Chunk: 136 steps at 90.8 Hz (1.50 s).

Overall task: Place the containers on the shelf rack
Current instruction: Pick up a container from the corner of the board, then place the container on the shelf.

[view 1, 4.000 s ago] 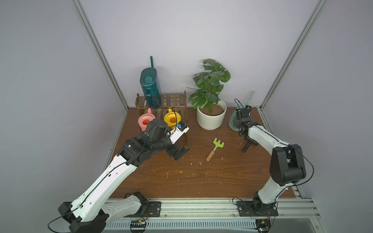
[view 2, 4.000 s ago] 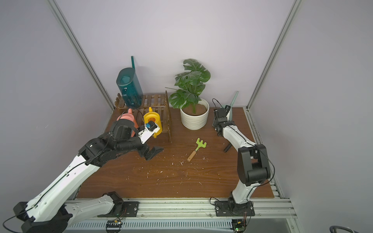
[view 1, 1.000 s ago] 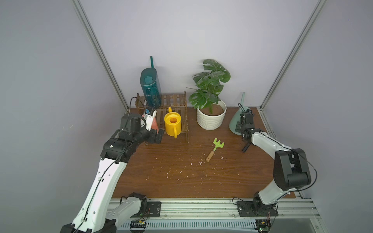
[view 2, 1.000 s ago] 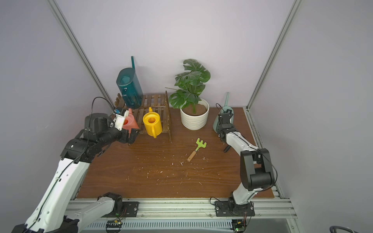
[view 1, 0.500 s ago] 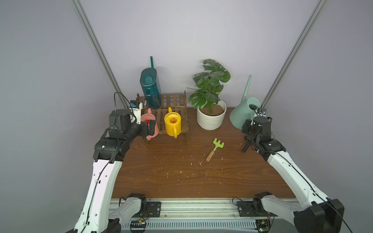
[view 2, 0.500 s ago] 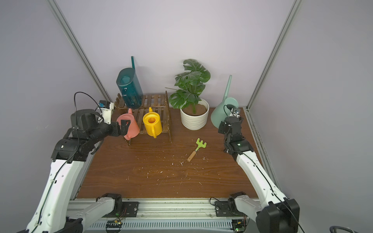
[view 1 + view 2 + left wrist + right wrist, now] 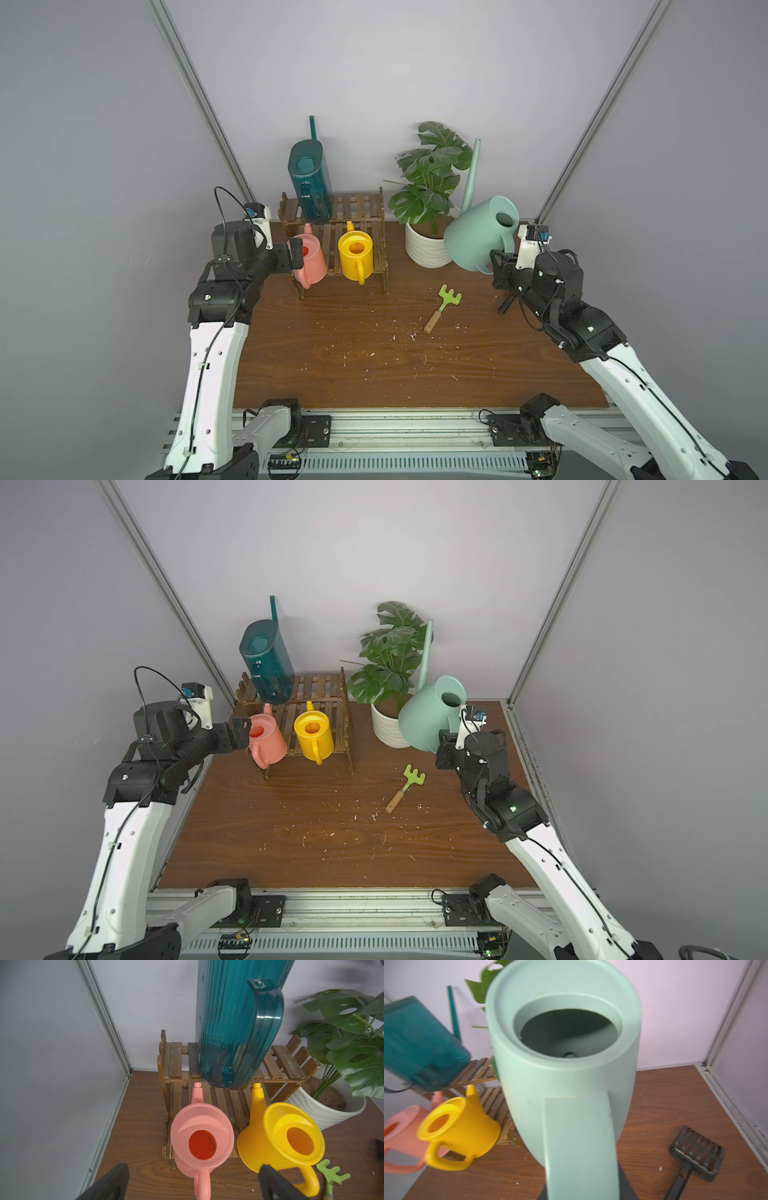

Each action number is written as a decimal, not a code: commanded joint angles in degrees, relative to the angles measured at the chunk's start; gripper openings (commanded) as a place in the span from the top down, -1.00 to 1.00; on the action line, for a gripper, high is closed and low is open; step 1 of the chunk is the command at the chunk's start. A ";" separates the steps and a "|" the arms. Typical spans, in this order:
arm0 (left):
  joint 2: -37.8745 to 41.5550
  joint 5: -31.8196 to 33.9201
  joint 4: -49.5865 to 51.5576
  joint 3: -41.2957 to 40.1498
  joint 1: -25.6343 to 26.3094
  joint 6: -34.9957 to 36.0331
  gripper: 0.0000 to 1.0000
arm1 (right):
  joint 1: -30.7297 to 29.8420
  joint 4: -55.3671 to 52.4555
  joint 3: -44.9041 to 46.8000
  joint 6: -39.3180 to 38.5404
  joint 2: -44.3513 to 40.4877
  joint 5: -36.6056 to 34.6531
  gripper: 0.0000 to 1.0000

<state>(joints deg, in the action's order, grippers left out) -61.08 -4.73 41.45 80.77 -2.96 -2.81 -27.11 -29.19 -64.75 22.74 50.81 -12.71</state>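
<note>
Since the earlier frames, the mint-green watering can has left its place at the rear right of the table. It now hangs clear of the table, shifted a little toward the rack, and overlaps the right side of the white plant pot in both top views. The right hand is closed narrow on the can's handle; the right wrist view shows that handle running down into the hand. The left hand has drawn back from the rack and stands just beside the pink watering can, jaws wide and empty. The pink watering can and the yellow watering can stand on the lower tier. The teal watering can occupies the left part of the upper tier. Governing relation: the rack lies to the left of the held can, with the plant pot and its leaves between them. Free slats remain on the upper tier, right of the teal watering can. The held can is tilted; its long axis runs from the handle up through the spout, which rises close beside the leaves. The right arm carries the load; the left arm is nearer the rack but empty. Judgement: one can remains to place, and the spout may brush the leaves in transfer.
</note>
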 commanded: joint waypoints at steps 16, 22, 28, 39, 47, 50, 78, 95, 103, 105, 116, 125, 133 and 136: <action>1.72 -2.07 -1.15 -1.51 -0.69 -0.01 -1.00 | -9.21 4.29 -9.30 0.46 2.07 9.01 0.84; 1.90 -2.53 -1.11 -1.74 -0.73 0.16 -1.00 | -11.83 4.85 -11.62 0.17 4.56 8.63 0.83; 2.07 -3.07 -1.11 -1.75 -0.68 0.15 -1.00 | -14.35 5.18 -14.49 -0.53 7.51 6.91 0.84; 2.66 -5.45 -1.03 -1.75 -0.72 0.42 -1.00 | -18.26 5.91 -20.66 -1.15 14.91 2.81 0.84; 3.38 -6.89 -1.08 -1.93 -0.75 0.85 -1.00 | -20.51 6.08 -25.75 -1.08 20.34 -1.19 0.84; 3.68 -7.23 -1.03 -2.02 -0.73 1.00 -1.00 | -21.18 6.03 -27.74 -1.00 22.61 -2.68 0.84; 5.27 -8.72 -1.02 -3.05 -0.77 1.79 -1.00 | -23.71 3.53 -47.47 1.39 41.71 -13.09 0.86; 5.42 -9.47 -1.02 -3.05 -0.73 1.77 -1.00 | -24.64 -1.58 -63.00 2.41 54.75 -18.11 0.86; 5.61 -10.03 -1.03 -3.25 -0.73 1.84 -1.00 | -24.74 -3.85 -69.86 2.60 59.80 -20.37 0.86; 5.62 -10.23 -1.05 -3.30 -0.73 1.80 -1.00 | -24.81 -4.38 -71.43 2.62 60.94 -20.72 0.86; 5.88 -10.94 -1.02 -3.25 -0.72 1.84 -1.00 | -24.79 -6.96 -80.53 2.66 67.64 -22.83 0.86; 6.21 -11.08 -1.00 -3.16 -0.74 1.99 -1.00 | -24.83 -8.37 -86.01 2.87 71.88 -23.63 0.86; 6.56 -11.14 -1.02 -3.21 -0.73 2.09 -1.00 | -24.83 -8.95 -87.24 3.37 73.42 -25.17 0.86; 6.73 -11.25 -1.02 -3.28 -0.70 2.18 -1.00 | -24.83 -8.88 -87.07 3.47 73.60 -25.58 0.86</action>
<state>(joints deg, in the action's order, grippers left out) -55.48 -14.83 41.08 77.82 -3.01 -1.23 -51.68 -39.68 -149.10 24.93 124.62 -34.76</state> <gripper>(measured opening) 0.999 0.254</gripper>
